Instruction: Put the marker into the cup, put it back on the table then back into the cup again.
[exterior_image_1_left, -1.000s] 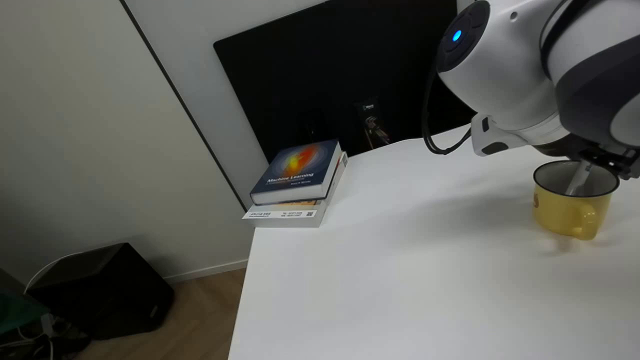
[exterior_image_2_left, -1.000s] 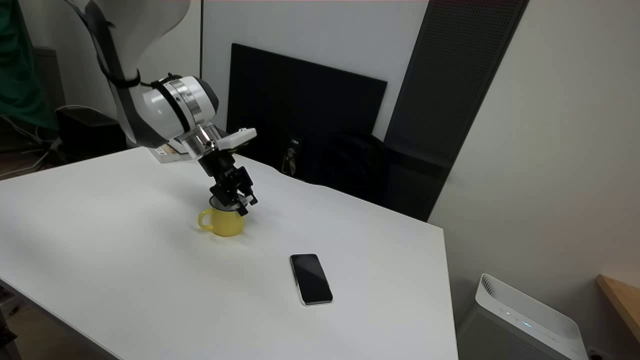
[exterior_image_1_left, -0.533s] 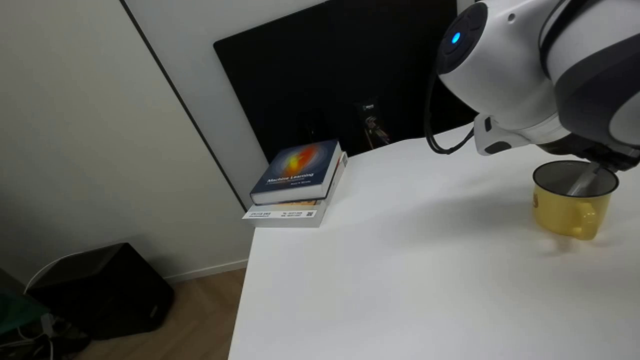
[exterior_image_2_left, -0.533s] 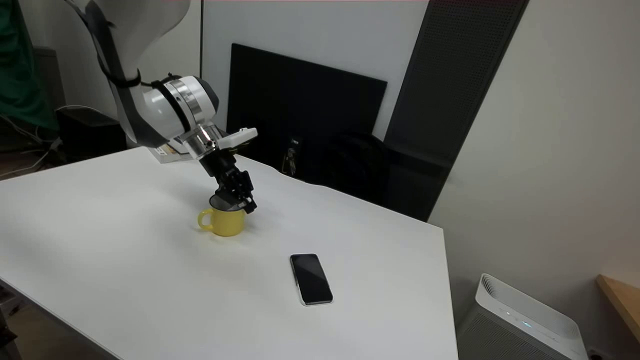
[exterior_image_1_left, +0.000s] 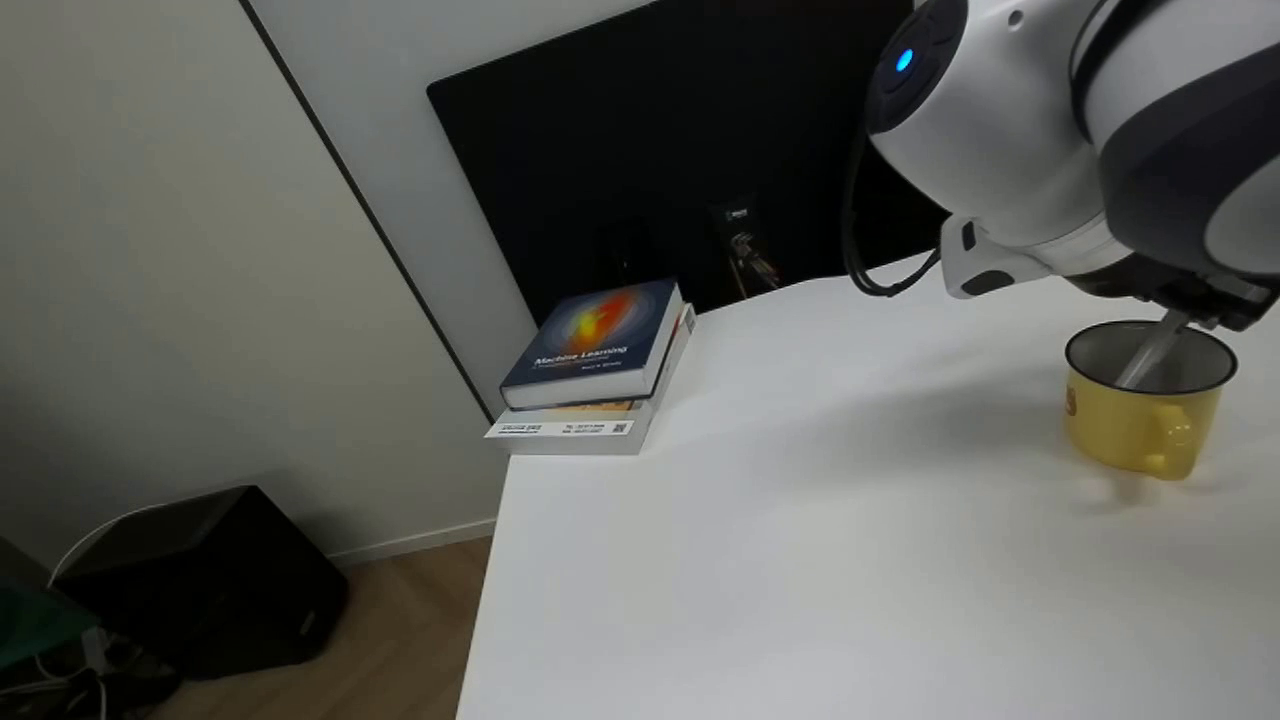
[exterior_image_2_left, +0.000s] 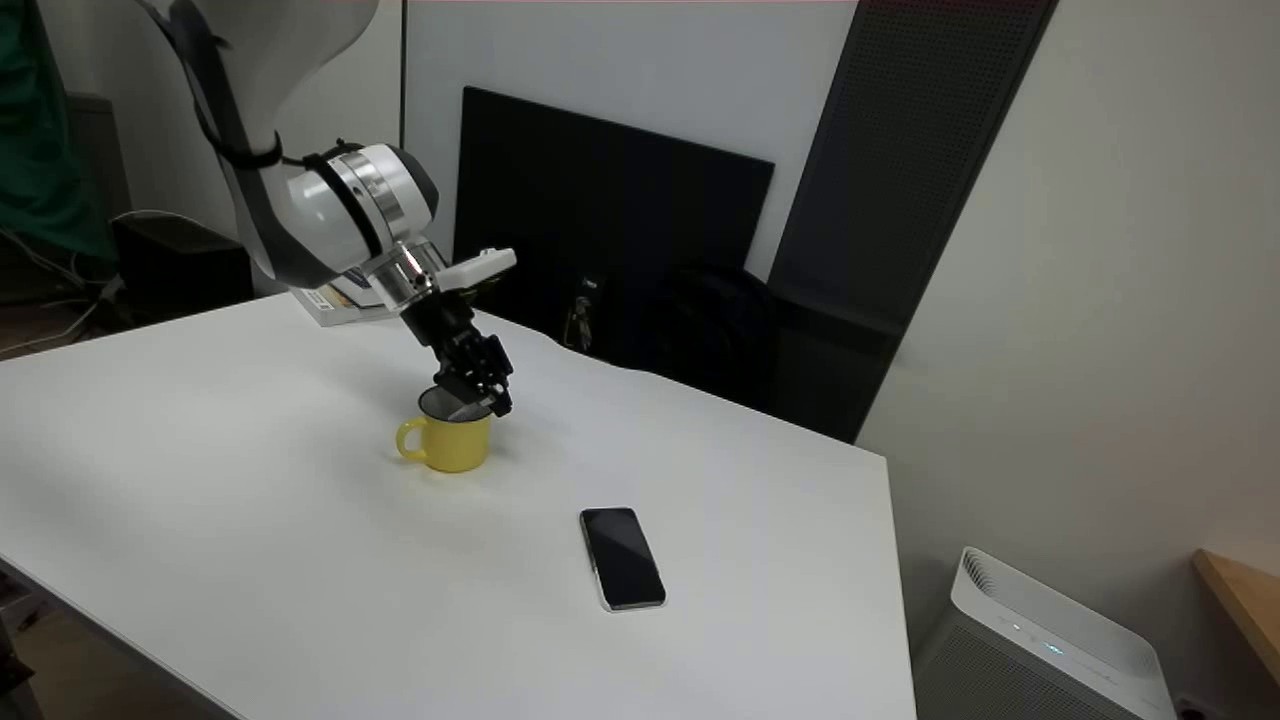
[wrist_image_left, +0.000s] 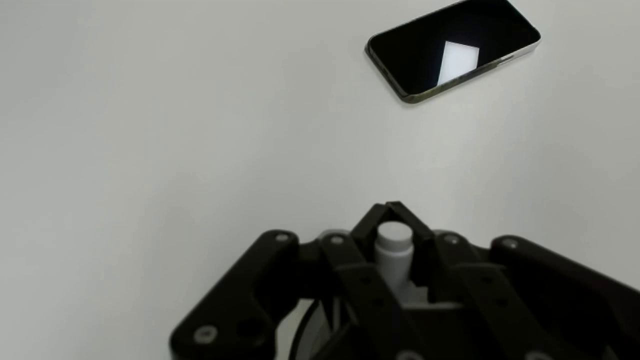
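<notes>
The yellow cup (exterior_image_1_left: 1140, 430) with a dark rim stands upright on the white table (exterior_image_1_left: 800, 560) and shows in both exterior views. A whitish marker (exterior_image_1_left: 1150, 352) leans inside it, its lower end within the cup and its upper end at my gripper (wrist_image_left: 392, 206). In the wrist view the marker's end (wrist_image_left: 395, 245) sits between the black fingers, whose tips meet just beyond it. Part of the cup's rim (wrist_image_left: 300, 327) shows below the fingers there. In an exterior view the gripper (exterior_image_2_left: 494, 404) hangs over the cup's edge; the marker is mostly hidden there.
A phone (exterior_image_2_left: 622, 558) lies on the table near the cup, also seen in the wrist view. Books (exterior_image_1_left: 595, 350) are stacked at the table's corner. A black monitor (exterior_image_2_left: 610, 220) stands behind the table, and an air purifier (exterior_image_2_left: 1050, 640) stands beside it.
The fingers have closed around the marker. Gripper and arm have risen slightly, and the marker has shifted with its tilt a little changed inside the cup. The cup has stayed in place.
</notes>
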